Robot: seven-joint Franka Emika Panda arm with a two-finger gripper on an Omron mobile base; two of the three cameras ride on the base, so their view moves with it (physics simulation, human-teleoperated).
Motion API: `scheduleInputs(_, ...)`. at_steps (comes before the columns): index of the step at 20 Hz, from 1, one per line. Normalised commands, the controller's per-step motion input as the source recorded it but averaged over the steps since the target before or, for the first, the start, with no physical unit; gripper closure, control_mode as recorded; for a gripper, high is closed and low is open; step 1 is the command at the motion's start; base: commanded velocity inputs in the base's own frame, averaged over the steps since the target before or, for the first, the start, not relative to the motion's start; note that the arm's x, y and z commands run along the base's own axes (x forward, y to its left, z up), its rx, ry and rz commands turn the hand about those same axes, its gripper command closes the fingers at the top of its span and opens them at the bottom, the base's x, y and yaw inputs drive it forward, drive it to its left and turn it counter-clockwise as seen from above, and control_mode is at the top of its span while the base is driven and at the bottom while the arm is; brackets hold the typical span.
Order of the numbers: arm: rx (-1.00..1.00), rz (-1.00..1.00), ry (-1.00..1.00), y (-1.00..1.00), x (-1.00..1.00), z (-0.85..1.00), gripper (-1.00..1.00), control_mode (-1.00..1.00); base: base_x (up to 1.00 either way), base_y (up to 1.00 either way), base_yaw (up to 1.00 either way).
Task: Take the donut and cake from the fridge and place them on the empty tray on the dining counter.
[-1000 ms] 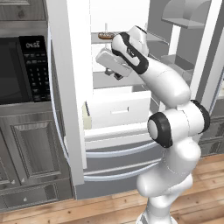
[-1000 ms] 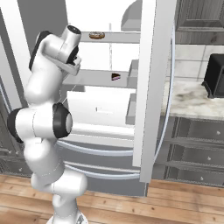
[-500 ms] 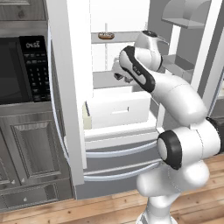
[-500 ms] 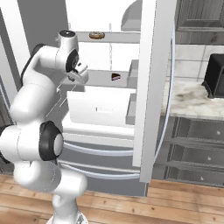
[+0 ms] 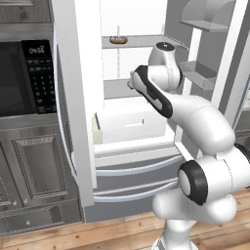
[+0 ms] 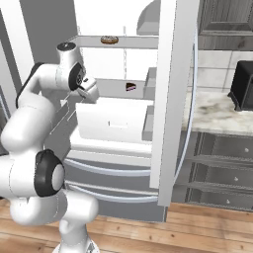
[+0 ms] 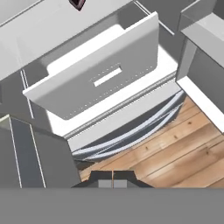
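Landmark: I take the white drawer (image 6: 116, 121) inside the open fridge (image 5: 78, 122) as my reference for everything below.
Hand: my hand (image 7: 113, 180) is closed, tips pressed together with nothing between them; in the hand view it looks down past the drawer's front to the wooden floor (image 7: 175, 148). In the right base view the hand (image 6: 90, 92) sits at the drawer's upper left corner.
Donut: the donut (image 6: 109, 39) lies on the upper shelf (image 6: 123, 42), well above the drawer; the left base view shows the donut (image 5: 118, 39) there too, apart from the hand.
Cake: the cake (image 6: 130, 87) stands on the shelf just above the drawer, towards its right end; its dark tip also shows at the top edge of the hand view (image 7: 78, 4).
Handling, cake: I judge it light and soft, easily crushed or tipped; I would open the hand first, then pinch gently across the wedge's two flat sides, low down.
Handling, donut: light too, with a glaze that may be slippery; I would grip across the ring's outer edge, not the hole.
Progress: neither pastry is picked up yet, as I read it.
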Motion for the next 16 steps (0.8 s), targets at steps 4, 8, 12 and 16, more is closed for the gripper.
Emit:
scheduleInputs(4,-0.06,0.09,0.0,-0.06,0.07,0.01,1.0,-1.0,0.0,0.0,0.0)
scheduleInputs(8,-0.11,0.11,0.0,-0.14,0.1,0.0,1.0,-1.0,0.0,0.0,0.0)
scheduleInputs(12,-0.17,0.06,0.0,-0.09,0.12,0.0,1.0,-1.0,0.0,0.0,0.0)
scheduleInputs(16,-0.07,0.01,0.0,-0.08,0.06,0.0,-1.0,-1.0,0.0,0.0,0.0)
